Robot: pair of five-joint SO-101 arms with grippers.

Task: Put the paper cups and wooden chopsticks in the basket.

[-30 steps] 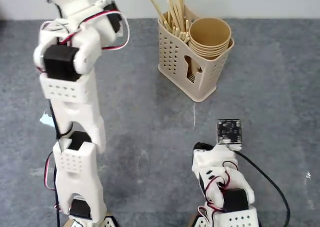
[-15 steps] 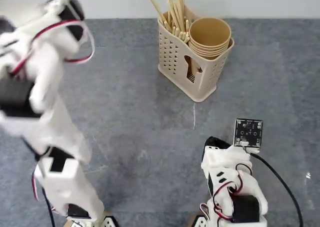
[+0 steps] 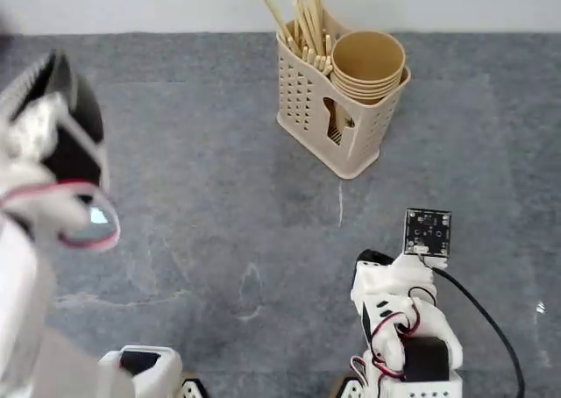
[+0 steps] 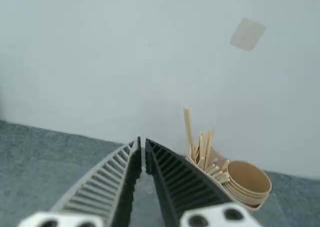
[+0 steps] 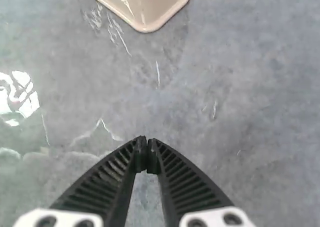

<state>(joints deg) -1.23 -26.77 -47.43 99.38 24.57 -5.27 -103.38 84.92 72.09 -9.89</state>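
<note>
Paper cups (image 3: 368,60) sat nested in your perforated beige plastic basket (image 3: 317,128) at the far side of the grey bench (image 3: 219,196), thin wooden chopsticks (image 3: 304,23) bristling beside them. Within the last second your left arm swung up and back, its ribbed black left hand (image 4: 141,144) pressed together, empty. Your right hand (image 5: 146,143) was likewise closed on nothing, so the task looked finished.

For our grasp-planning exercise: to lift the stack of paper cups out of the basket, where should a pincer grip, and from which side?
Likely the top rim, from straight above: the stack of paper cups stands upright, mouth open, walled in by the basket, wooden chopsticks crowding one side.
</note>
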